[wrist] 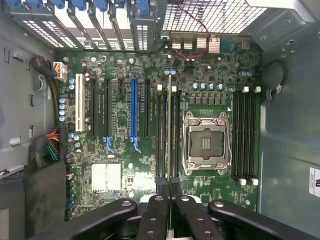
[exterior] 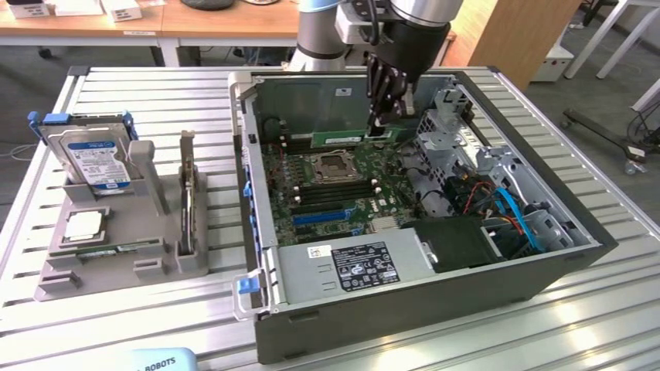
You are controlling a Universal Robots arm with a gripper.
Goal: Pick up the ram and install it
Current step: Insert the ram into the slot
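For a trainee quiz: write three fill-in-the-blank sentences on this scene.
The end effector is shut on the ___.
The ram is held over memory slots beside the processor ___.
The hard drive stands outside the case, on the exterior view's ___.
Missing: ram; socket; left.

Silver slatted counter on a grey carpeted floor. Behind it stand light wooden desks and a wooden panel. Even, soft lighting.
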